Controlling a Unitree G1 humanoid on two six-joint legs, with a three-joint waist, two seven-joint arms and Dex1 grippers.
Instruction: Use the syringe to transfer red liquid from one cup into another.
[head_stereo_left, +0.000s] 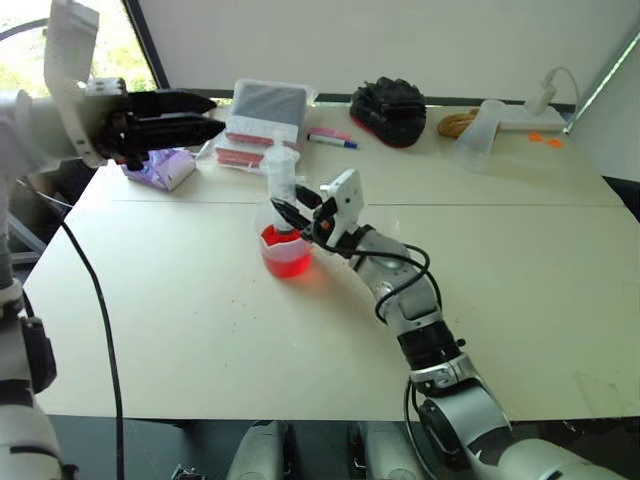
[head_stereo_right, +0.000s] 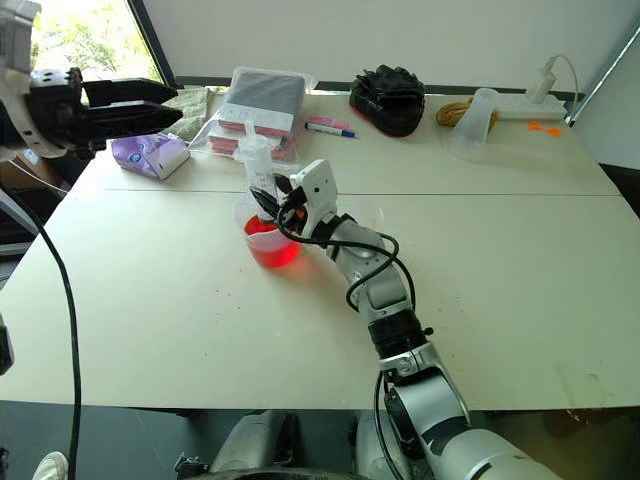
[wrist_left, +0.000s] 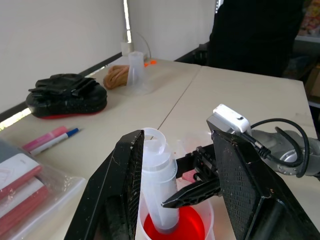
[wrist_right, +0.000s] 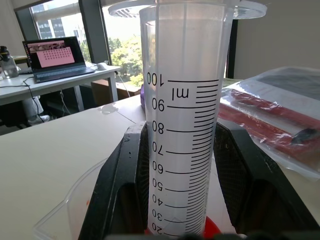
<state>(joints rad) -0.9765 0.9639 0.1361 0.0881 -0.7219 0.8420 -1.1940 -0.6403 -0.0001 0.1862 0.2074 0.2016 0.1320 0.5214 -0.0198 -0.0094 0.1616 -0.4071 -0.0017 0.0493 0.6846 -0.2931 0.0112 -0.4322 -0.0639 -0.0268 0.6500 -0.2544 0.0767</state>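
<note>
In the left eye view, the right gripper (head_stereo_left: 291, 213) is clamping its two black fingers on the large clear plastic syringe with printed graduations (head_stereo_left: 281, 178), holding it upright with its lower end dipping into the larger clear plastic measuring cup (head_stereo_left: 286, 250), which is holding translucent red liquid (head_stereo_left: 285, 257). The cup is standing near the middle of the white table (head_stereo_left: 180, 310). The left gripper (head_stereo_left: 185, 118) is hanging in the air well apart from the cup, over the table's far left part, its fingers standing apart and holding nothing. Behind the cup, a clear bag of flat packets (head_stereo_left: 262, 122) is lying, with a pink and a blue marker pen (head_stereo_left: 331, 137) beside it, a black glove (head_stereo_left: 390, 108) further along and a purple packet (head_stereo_left: 160, 168) under the left gripper.

In the right eye view, a smaller, narrower clear plastic cup (head_stereo_right: 472, 125) is standing at the far right of the table, well apart from the syringe.

In the left wrist view, the syringe's white plunger top is showing between the left fingers (wrist_left: 125, 185), with the right gripper pinching the barrel just above the red liquid.

In the right wrist view, the barrel is sitting squarely between the right fingers (wrist_right: 125, 175), its scale reading "ml" with numbers from 20 up to 100. An open laptop (wrist_right: 57, 57) is standing on a desk behind.
</note>
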